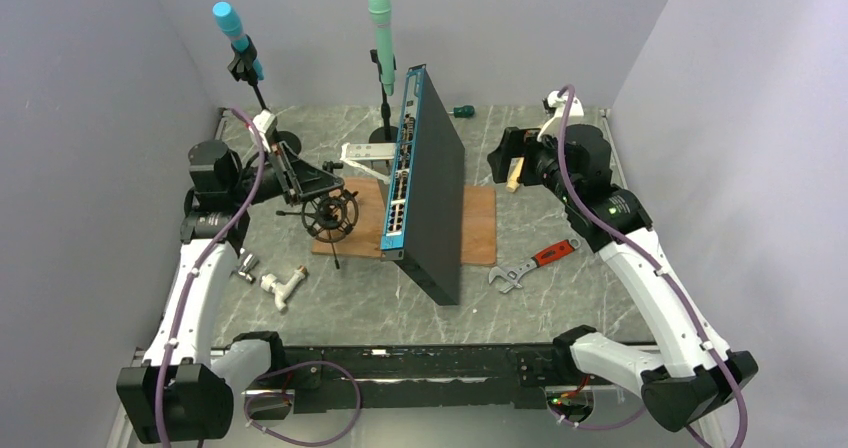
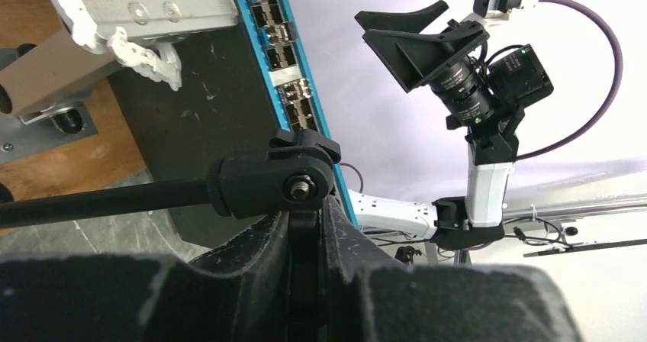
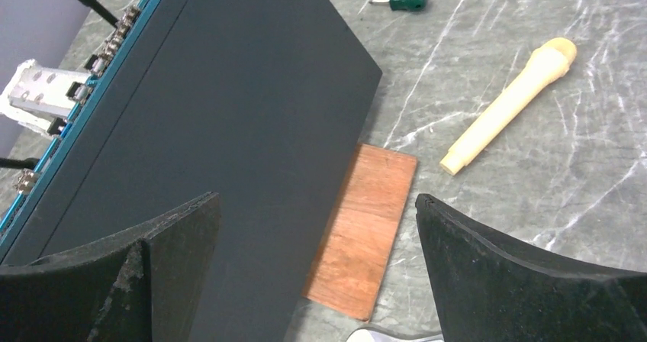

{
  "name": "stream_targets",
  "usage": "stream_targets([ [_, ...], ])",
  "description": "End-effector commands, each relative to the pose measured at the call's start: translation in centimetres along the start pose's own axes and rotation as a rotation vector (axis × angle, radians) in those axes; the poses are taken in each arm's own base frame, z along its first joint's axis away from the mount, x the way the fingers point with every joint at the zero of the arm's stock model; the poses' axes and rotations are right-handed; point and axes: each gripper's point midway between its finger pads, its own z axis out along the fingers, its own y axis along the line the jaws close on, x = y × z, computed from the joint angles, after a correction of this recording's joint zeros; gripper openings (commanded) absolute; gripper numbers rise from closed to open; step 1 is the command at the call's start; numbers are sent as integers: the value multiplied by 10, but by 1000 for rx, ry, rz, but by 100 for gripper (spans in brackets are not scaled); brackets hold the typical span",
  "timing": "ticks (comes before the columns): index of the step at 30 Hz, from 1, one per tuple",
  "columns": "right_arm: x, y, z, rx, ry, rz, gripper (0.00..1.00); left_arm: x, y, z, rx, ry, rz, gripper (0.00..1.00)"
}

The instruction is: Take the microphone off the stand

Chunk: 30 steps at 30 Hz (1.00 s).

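1. Microphone status: the cream microphone [image 3: 510,104] lies flat on the table [image 1: 340,308] at about 2 o'clock from centre, touching no stand or gripper.
2. The black stand [image 2: 275,183] is upright at 9 o'clock. Its round spoked microphone holder hangs over the left edge of the wooden board [image 1: 478,223], and no microphone sits in it.
3. The left gripper [image 2: 305,224] has its jaws closed tight on the black stand just below the pivot joint, with the rod running out toward 9 o'clock in the wrist view.
4. The right gripper [image 3: 317,204] hovers at 2 o'clock with its jaws spread wide and nothing between them. The cream microphone lies near it but apart, toward 2 o'clock in its wrist view.
5. The blue microphone [image 1: 232,26] is clipped in its own stand at 10 o'clock, leaning left. The green microphone [image 1: 381,23] stands upright in its stand at 12 o'clock.
6. The network switch [image 1: 430,188] stands on edge, tilted, across the wooden board at centre, with its blue port face toward the left arm.
7. A white bracket [image 1: 368,156] lies just beside the port face.
8. Other items:
   - A red-handled wrench [image 1: 530,263] lies at 4 o'clock.
   - A green screwdriver [image 1: 462,111] lies at 1 o'clock.
   - A white pipe fitting [image 1: 283,286] lies at 8 o'clock.
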Motion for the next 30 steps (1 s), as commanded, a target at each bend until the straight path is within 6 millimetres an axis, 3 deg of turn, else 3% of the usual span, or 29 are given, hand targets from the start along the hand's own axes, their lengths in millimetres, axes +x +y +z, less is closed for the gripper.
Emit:
stream_targets([
  [1,-2,10,0,-39,2,-1,100,-8,-7,3,60,3,113,28],
  [4,4,10,2,-40,12,-5,100,-8,11,4,-15,6,110,48],
  [9,9,8,2,-34,16,-13,100,-16,31,-4,-124,-45,162,66],
  [17,22,8,1,-50,48,-34,100,-31,47,-28,-341,-190,297,96],
  [22,27,8,3,-54,59,-47,100,-41,48,-52,-473,-332,428,100],
  [27,28,9,5,-61,60,-53,100,-47,27,-67,-483,-443,558,99],
  [30,29,8,7,-60,60,-54,100,-52,23,-90,-583,-543,600,99],
])
